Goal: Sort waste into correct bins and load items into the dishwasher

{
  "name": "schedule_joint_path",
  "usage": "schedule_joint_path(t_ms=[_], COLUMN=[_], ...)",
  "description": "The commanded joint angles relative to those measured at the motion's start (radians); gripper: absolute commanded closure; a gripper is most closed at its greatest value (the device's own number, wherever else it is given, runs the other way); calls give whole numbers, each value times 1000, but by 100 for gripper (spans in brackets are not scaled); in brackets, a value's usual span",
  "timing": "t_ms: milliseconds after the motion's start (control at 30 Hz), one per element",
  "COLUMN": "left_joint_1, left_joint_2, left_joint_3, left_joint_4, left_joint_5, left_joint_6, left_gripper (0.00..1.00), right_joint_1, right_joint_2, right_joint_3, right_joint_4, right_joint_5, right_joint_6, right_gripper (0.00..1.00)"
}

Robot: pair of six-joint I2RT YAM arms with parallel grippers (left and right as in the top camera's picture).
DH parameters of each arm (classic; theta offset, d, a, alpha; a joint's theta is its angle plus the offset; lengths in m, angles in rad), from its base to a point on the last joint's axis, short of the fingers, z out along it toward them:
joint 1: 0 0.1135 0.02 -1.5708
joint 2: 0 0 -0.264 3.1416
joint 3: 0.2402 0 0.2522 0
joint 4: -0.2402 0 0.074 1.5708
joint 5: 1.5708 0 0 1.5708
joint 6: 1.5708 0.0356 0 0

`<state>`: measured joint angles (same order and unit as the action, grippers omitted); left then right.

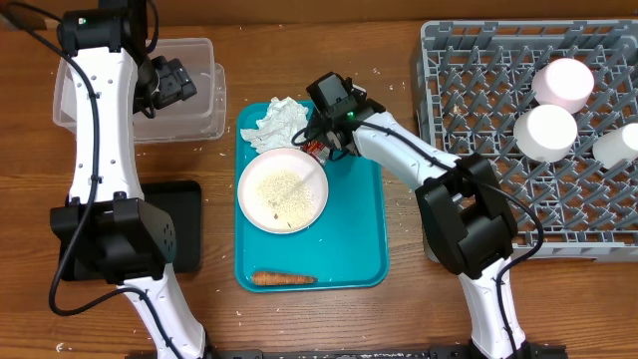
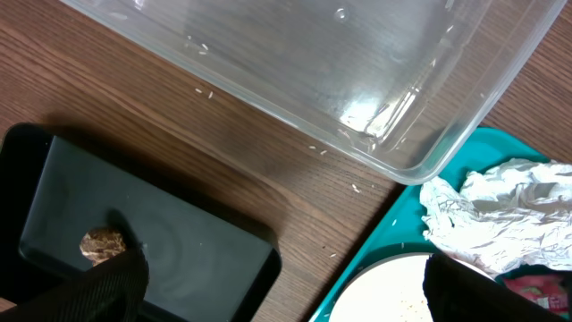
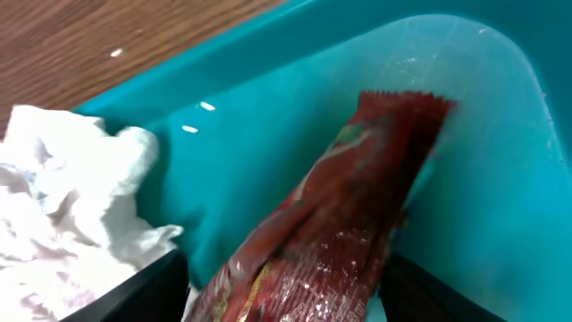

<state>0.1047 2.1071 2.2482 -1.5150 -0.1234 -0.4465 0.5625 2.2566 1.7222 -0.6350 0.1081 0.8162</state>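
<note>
2 claws show. The right claw (image 3: 284, 291) hangs low over the far end of the teal tray (image 3: 500, 134). Its fingers (image 3: 147, 286) stand apart on either side of the red snack wrapper (image 3: 357, 197), and they do not pinch it. Just beside the wrapper lies the crumpled white napkin (image 3: 63, 197). Nearer on the tray sits the round plate (image 1: 249, 204) with loose rice (image 1: 279, 187), and the carrot (image 1: 283, 279) lies at the tray's near edge.

The left claw (image 2: 286, 268) gapes wide with nothing between its fingers, above the clear plastic tub (image 1: 194, 50). Near the tub, the black tray (image 2: 179, 233) holds the brown food lump (image 2: 101, 244).

At the right of the worktop (image 1: 399, 319), the grey dish rack (image 1: 478, 100) carries 2 upturned white bowls (image 1: 563, 82) and a white cup (image 1: 618, 145).
</note>
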Motion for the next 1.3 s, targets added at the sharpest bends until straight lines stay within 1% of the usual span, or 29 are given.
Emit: schedule_joint_path(t_ms=[0,300,400,500,567,633,667,733,800,900,967,1033,1067,1200,1267], left_joint_1=[-6,-6,-6,-6,-6,-6,-6,-6,-6,-6,-6,-6,-6,-6,-6], left_joint_2=[5,5,5,5,5,5,5,5,5,5,5,5,5,5,5], left_joint_3=[10,10,10,10,10,10,10,10,10,10,10,10,10,10,10], left_joint_4=[2,2,2,2,2,2,2,2,2,2,2,2,2,2,2], left_joint_5=[1,1,1,1,1,1,1,1,1,1,1,1,1,1,1], left_joint_6=[-14,-14,-14,-14,-14,-14,-14,-14,-14,-14,-14,-14,-14,-14,-14], left_gripper=[0,0,0,0,0,0,0,0,0,0,0,0,0,0,0], right_joint_1=[-8,-21,-42,-80,-105,-118,-119,-117,-106,-83,-64,-50,-45,-41,-50], right_joint_2=[-12,-107,-156,-234,-284,-316,-326,-329,-322,-309,-307,-307,-307,-325,-340], right_joint_3=[60,60,60,60,60,60,60,60,54,29,-3,-22,-23,-16,-5], right_joint_4=[-11,-97,-133,-188,-202,-214,-232,-291,-364,-443,-453,-454,-457,-456,-463], right_joint_5=[-24,-31,-31,-57,-175,-318,-383,-426,-400,-343,-325,-326,-326,-325,-318], right_joint_6=[-16,-20,-35,-44,-151,-291,-378,-481,-524,-536,-535,-528,-520,-457,-441], right_gripper=[28,9,0,0,0,0,3,8,15,17,21,21,21,6,0])
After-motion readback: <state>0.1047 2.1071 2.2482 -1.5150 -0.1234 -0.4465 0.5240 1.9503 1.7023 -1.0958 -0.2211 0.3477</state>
